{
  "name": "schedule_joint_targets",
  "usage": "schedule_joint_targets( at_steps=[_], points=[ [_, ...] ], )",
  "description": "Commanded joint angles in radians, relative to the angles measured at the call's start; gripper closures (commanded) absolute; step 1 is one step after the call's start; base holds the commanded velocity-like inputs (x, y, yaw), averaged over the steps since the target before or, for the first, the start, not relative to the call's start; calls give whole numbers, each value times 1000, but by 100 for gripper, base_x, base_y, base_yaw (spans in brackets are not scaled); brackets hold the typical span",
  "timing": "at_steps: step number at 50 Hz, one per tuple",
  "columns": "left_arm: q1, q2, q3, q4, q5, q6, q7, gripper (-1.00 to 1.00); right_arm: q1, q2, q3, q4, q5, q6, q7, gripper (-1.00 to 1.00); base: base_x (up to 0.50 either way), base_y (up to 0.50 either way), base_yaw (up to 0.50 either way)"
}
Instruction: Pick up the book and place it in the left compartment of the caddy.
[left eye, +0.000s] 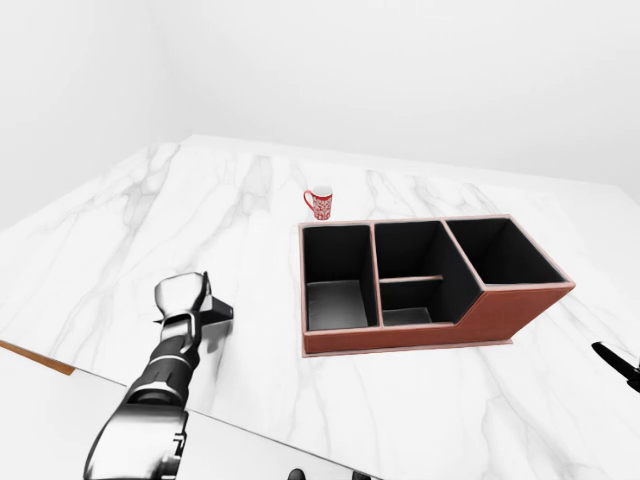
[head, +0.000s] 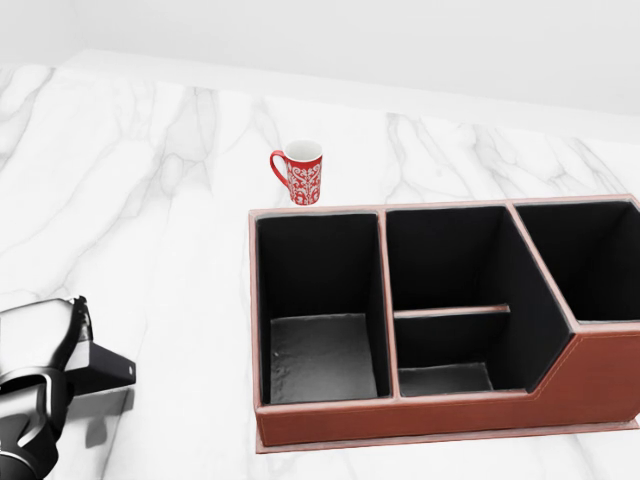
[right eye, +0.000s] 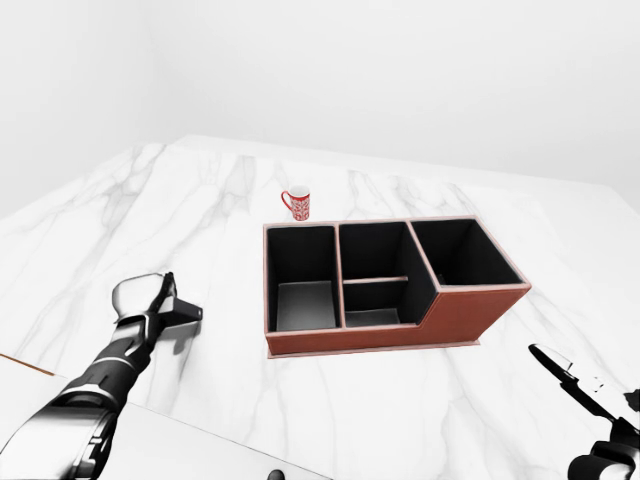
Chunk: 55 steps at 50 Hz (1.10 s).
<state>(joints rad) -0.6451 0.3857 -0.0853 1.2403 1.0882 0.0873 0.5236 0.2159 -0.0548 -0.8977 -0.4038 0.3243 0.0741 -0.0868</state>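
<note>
Clearly, in the left-eye view, the left robot hand (left eye: 185, 300) sat over a dark flat slab, which I took to be the book (left eye: 214, 312), on the white marble bench (left eye: 120, 220); only the slab's right edge stuck out from under the fingers, and the view did not show whether the fingers were clamped on it or merely resting about it. Well off to that hand's right stood the brown caddy (left eye: 420, 335), its left compartment (left eye: 335, 280) bare and dark inside, and beyond the caddy's upper left corner, apart from it, stood a red patterned mug (left eye: 319, 202). The right robot hand (left eye: 620, 362) showed only as a dark tip at the right edge, so its fingers could not be judged there. In the head view, the left robot hand filled the lower left corner, with the dark slab jutting out to its right and casting a shadow beneath, which suggested it was tilted or slightly off the bench, though that was a judgement. In the right-eye view, the right robot hand showed low at the right edge with dark fingers pointing up-left, holding nothing, well away from everything. As for progress, the pick seemed to be well under way: nothing lay in the caddy yet, and the rest of the lift, the carry rightward, and the lowering into the left compartment all remained.
</note>
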Motion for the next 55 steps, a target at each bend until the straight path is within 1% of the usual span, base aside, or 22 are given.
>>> schedule_joint_targets(
  at_steps=[1, 2, 4, 7, 14, 20, 21, 28, 32, 34, 35, 38, 39, 41, 43, 44, 46, 47, 48, 52, 54, 55],
  points=[
    [171, 4, 97, -353, -60, 0, 0, 100, 3, 3, 0, -10, -1, 5, 7, -100, 0, 0, 0],
    [211, 1, 106, -441, -36, 0, 0, 100, 3, 4, -1, -10, -1, 5, 7, -100, 0, 0, 0],
    [259, -6, 130, -543, -4, 0, 0, 100, 3, 5, -1, -11, -1, 5, 9, -100, 0, 0, 0],
    [293, -20, 155, -618, 42, 0, 0, 100, 0, 4, 1, 0, -4, -2, 10, -100, 0, 0, 0],
    [338, -41, 182, -719, 99, 0, 0, 100, 1, 3, 1, -7, -3, 6, 7, -100, 0, 0, 0],
    [433, -69, 212, -936, 162, 0, 0, 100, 1, 2, -1, -10, -2, 10, 8, -100, 0, 0, 0],
    [462, -76, 219, -1000, 179, 0, 0, 100, -1, 2, 1, -3, -4, 4, 9, -100, 0, 0, 0],
    [532, -113, 257, -1158, 229, 0, 0, 100, 0, 2, 3, -5, -4, 3, 10, -100, 0, 0, 0],
    [572, -139, 257, -1245, 261, 0, 0, 100, 0, 2, 4, -2, -5, 1, 11, -100, 0, 0, 0],
    [572, -143, 261, -1247, 266, 0, 0, 100, 0, 2, 4, -1, -5, 0, 11, -100, 0, 0, 0],
    [623, -161, 246, -1345, 281, 0, 0, 100, 2, 4, 5, -4, -6, 0, 12, -100, 0, 0, 0],
    [656, -194, 257, -1414, 314, 0, 0, 100, 2, 5, 5, -6, -6, 0, 13, -100, 0, 0, 0],
    [657, -196, 259, -1416, 317, 0, 0, 100, 2, 5, 5, -6, -6, 0, 13, -100, 0, 0, 0],
    [669, -218, 268, -1474, 305, 0, 0, 100, 1, 4, 7, 1, -10, -6, 13, -100, 0, 0, 0],
    [666, -226, 267, -1491, 316, 0, 0, 100, 1, 5, 8, -1, -10, -4, 12, -100, 0, 0, 0],
    [665, -238, 258, -1520, 316, 0, 0, 100, 1, 6, 9, 3, -13, -9, 12, -100, 0, 0, 0],
    [664, -241, 260, -1522, 318, 0, 0, 100, 1, 5, 9, 3, -13, -10, 11, -100, 0, 0, 0],
    [664, -259, 228, -1576, 357, 0, 0, 100, 2, 5, 9, 3, -13, -9, 11, -100, 0, 0, 0],
    [667, -267, 218, -1604, 378, 0, -6, 100, 1, 4, 9, 5, -13, -9, 11, -100, 0, 0, 0],
    [676, -291, 199, -1716, 426, 0, -90, 100, 2, 4, 9, -1, -11, -5, 12, -100, 0, 0, 0],
    [690, -299, 193, -1761, 405, 0, -102, 100, 2, 3, 7, -3, -10, -1, 12, -100, 0, 0, 0],
    [690, -308, 190, -1764, 426, 0, -109, 100, 1, 4, 7, 1, -11, -5, 14, -100, 0, 0, 0]
  ],
)
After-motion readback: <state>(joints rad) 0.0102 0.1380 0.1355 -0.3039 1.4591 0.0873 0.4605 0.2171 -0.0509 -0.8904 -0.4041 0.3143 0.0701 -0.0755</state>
